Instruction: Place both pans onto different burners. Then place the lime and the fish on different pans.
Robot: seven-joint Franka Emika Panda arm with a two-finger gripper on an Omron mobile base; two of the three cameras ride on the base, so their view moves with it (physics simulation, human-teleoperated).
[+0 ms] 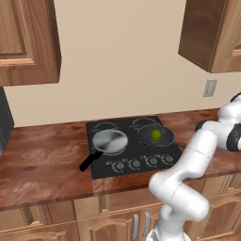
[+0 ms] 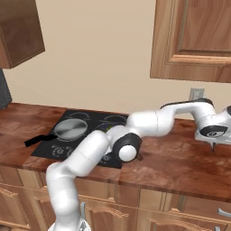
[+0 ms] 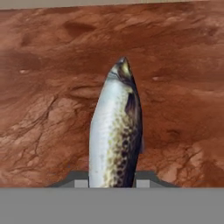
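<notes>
The gripper (image 3: 112, 183) is closed narrow on the fish (image 3: 116, 131), holding it by one end above the brown counter (image 3: 43, 109).

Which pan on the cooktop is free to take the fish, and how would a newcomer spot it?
Find the black glass cooktop set in the wooden counter. Of the two pans on its burners, take the shiny silver pan with the black handle, on the side away from the wall outlet. Unlike the dark pan beside it, it holds no lime.
</notes>
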